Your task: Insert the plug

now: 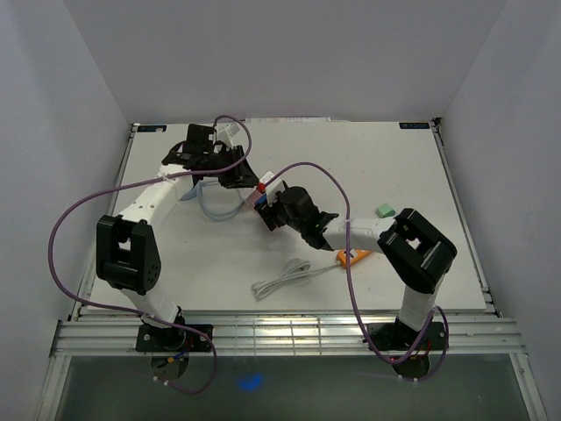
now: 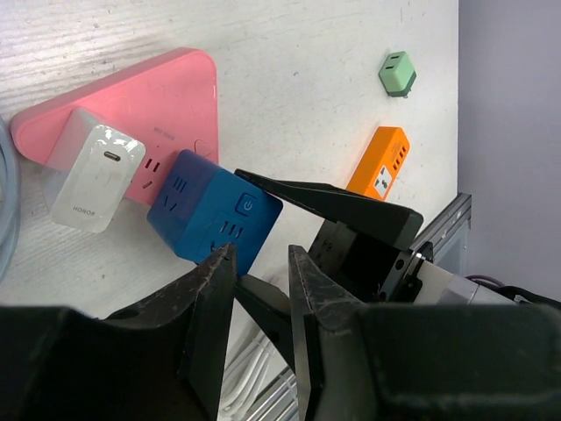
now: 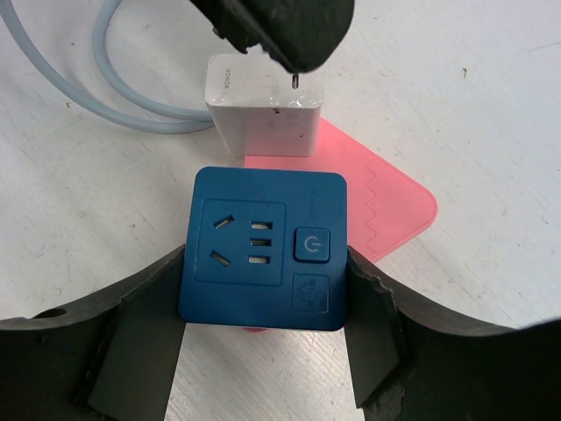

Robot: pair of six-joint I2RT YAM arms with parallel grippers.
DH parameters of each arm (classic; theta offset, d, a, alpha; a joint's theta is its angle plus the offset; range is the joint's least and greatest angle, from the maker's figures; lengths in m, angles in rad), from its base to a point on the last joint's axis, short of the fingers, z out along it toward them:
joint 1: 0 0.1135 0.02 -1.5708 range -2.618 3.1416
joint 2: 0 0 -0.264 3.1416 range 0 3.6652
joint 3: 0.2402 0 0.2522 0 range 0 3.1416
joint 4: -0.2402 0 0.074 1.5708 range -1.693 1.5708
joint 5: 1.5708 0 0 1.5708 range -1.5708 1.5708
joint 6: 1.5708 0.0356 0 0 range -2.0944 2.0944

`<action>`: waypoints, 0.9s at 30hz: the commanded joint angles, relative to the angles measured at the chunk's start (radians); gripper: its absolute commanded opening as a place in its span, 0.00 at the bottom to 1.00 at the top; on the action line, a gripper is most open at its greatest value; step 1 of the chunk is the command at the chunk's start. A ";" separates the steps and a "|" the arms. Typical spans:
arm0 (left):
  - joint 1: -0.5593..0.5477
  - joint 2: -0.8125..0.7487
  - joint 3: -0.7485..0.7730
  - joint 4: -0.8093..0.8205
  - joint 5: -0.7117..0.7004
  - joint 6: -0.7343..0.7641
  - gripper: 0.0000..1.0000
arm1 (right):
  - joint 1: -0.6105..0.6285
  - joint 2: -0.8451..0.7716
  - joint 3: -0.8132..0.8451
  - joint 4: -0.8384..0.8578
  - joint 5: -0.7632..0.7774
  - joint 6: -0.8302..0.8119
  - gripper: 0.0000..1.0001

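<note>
A: Presently, where is the blue cube plug found?

B: Over one end of the pink power strip. Pink is seen under the cube's lower edge and past its side. The cube is pinched by the right gripper, with one finger pressed flat against each of two opposite sides. The socket face and power button are turned up toward the right wrist camera. From the left wrist, the cube is seen tilted against the strip. Whether its pins are seated in the strip cannot be told.

A: What else is noted on the strip?

B: A white charger is stood on it, just beside the cube. A pale blue cable is looped on the table beyond the charger's end of the strip.

A: And the left gripper?

B: It is held above the strip; from the right wrist it is seen over the charger. Its fingers are drawn close with a narrow gap left between them, and nothing is held there.

A: Anything recorded away from the strip?

B: An orange socket block and a small green charger are laid well apart from the strip, on the right arm's side. A white cable is laid loose, nearer the arm bases than the strip.
</note>
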 commanded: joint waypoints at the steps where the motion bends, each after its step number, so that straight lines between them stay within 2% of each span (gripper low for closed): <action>1: 0.004 -0.049 0.023 -0.008 0.034 -0.018 0.41 | 0.003 0.063 -0.081 -0.267 -0.053 0.026 0.08; 7: -0.014 -0.005 -0.116 0.099 0.065 -0.061 0.34 | 0.000 0.070 -0.073 -0.267 -0.054 0.026 0.08; 10: -0.066 0.033 -0.179 0.153 0.058 -0.084 0.33 | -0.002 0.085 -0.067 -0.270 -0.054 0.026 0.08; 14: -0.092 0.060 -0.156 0.103 0.006 -0.064 0.33 | -0.003 0.093 -0.064 -0.268 -0.060 0.029 0.08; 21: -0.089 -0.005 -0.037 0.015 -0.064 -0.032 0.34 | -0.007 0.079 -0.069 -0.262 -0.062 0.029 0.08; 27: -0.089 -0.028 0.043 -0.043 -0.065 -0.026 0.33 | -0.007 0.065 -0.070 -0.262 -0.045 0.018 0.08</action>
